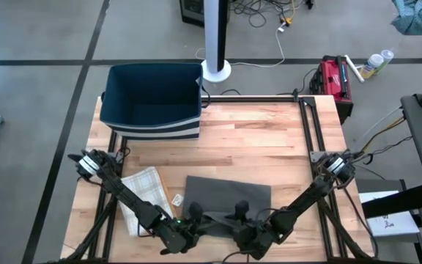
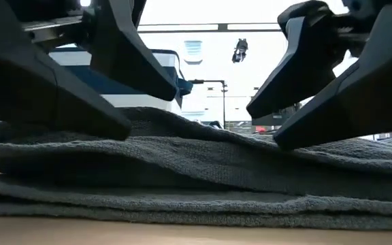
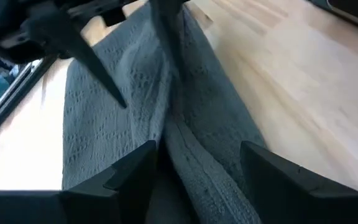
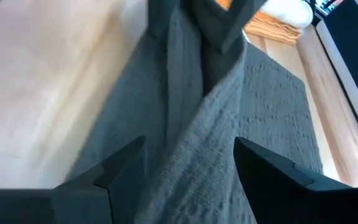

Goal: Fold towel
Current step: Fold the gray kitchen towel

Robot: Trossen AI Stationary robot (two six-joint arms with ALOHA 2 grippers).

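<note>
A dark grey towel (image 1: 228, 196) lies folded on the wooden table (image 1: 269, 147), toward its near edge, several layers (image 2: 196, 197) stacked flat. A raised ridge (image 3: 179, 143) runs along the towel's top. My left gripper (image 1: 195, 226) and my right gripper (image 1: 242, 220) slant down at the towel's near part, side by side and close together. Each is open and straddles the ridge, as the left wrist view (image 3: 197, 162) and the right wrist view (image 4: 188, 155) show. In the low view their fingertips (image 2: 122, 128) (image 2: 278, 141) reach down to the towel's top. My left gripper stands open over the towel's ridge (image 3: 173, 155), slanting down from the near left; whether its fingertips touch the cloth I cannot tell. My right gripper stands open over the same ridge (image 4: 197, 137), slanting down from the near right; touch cannot be told either.
A plaid cloth (image 1: 141, 196) lies on the table left of the towel. A dark blue bin (image 1: 152, 99) stands at the far left corner. Bare wood lies between the bin and the towel and toward the table's right side.
</note>
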